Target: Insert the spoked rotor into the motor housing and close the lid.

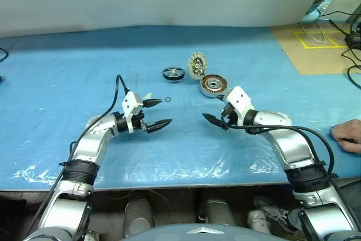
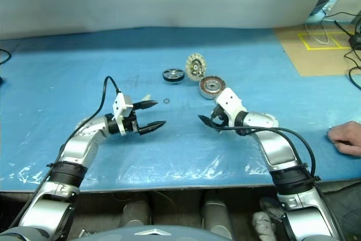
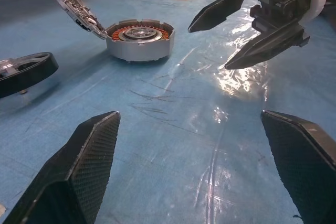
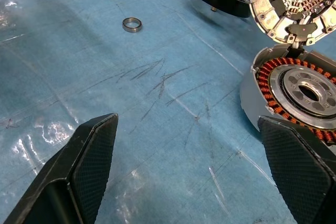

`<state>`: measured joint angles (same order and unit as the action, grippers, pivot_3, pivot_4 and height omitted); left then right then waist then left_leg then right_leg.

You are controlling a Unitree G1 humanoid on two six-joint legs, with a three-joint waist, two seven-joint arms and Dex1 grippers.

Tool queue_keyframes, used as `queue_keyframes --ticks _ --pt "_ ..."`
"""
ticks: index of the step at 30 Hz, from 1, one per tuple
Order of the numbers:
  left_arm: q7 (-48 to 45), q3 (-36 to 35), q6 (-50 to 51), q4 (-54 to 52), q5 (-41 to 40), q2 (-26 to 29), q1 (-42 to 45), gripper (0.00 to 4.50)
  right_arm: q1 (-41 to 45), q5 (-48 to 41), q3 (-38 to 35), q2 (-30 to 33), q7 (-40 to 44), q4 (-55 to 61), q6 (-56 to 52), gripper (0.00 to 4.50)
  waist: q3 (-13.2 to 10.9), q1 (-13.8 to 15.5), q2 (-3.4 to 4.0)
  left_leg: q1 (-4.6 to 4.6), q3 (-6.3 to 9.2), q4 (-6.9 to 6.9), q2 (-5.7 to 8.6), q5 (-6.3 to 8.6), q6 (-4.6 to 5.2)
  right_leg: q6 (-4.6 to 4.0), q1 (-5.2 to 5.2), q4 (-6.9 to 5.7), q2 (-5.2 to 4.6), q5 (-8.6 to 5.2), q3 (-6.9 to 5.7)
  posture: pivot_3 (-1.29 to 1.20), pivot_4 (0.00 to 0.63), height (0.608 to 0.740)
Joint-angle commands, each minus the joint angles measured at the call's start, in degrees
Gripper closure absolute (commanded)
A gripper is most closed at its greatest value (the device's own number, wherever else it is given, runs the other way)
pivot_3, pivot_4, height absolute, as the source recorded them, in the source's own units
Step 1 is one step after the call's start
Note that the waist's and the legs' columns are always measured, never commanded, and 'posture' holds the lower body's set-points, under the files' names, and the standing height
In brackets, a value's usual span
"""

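The spoked rotor [image 1: 174,73], a small wheel with a black rim, lies flat on the blue table cover. To its right the pale ribbed lid [image 1: 198,65] stands tilted up, leaning on the rim of the motor housing [image 1: 214,85], whose copper windings show. My right gripper [image 1: 211,107] hangs open just in front of the housing, pointing left, with nothing between its fingers. My left gripper [image 1: 163,113] is open too, pointing right toward it, in front of the rotor. In the right wrist view the housing [image 4: 299,95] is close beside one fingertip [image 4: 294,166].
A small metal ring [image 1: 168,100] lies on the cover near my left gripper's far finger. A person's hand [image 1: 347,135] rests at the right edge. A brown board [image 1: 316,49] with cables is at the back right.
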<state>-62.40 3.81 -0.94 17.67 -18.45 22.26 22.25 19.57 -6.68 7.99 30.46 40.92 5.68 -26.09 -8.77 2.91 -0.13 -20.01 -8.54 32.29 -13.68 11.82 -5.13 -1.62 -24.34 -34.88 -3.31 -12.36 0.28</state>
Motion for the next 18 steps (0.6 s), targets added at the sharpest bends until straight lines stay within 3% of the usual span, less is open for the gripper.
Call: queue_keyframes --ticks 1,18 --pt "-0.6 -0.3 -1.1 -0.5 0.3 0.5 0.1 0.01 1.1 0.4 -0.6 0.4 -0.2 1.7 1.4 0.04 0.0 0.0 0.0 0.0 0.0 0.0 0.0 0.0 0.0 0.0 0.0 0.0 0.0 0.0 0.0 0.0 0.15 0.74" --pt "-0.3 -0.6 -1.9 -1.1 0.7 0.4 -0.4 0.01 9.8 4.1 0.8 2.6 2.6 -8.0 5.3 0.04 0.0 -0.1 0.0 0.0 0.0 0.0 0.0 0.0 0.0 0.0 0.0 0.0 0.0 0.0 0.0 0.0 0.15 0.74"
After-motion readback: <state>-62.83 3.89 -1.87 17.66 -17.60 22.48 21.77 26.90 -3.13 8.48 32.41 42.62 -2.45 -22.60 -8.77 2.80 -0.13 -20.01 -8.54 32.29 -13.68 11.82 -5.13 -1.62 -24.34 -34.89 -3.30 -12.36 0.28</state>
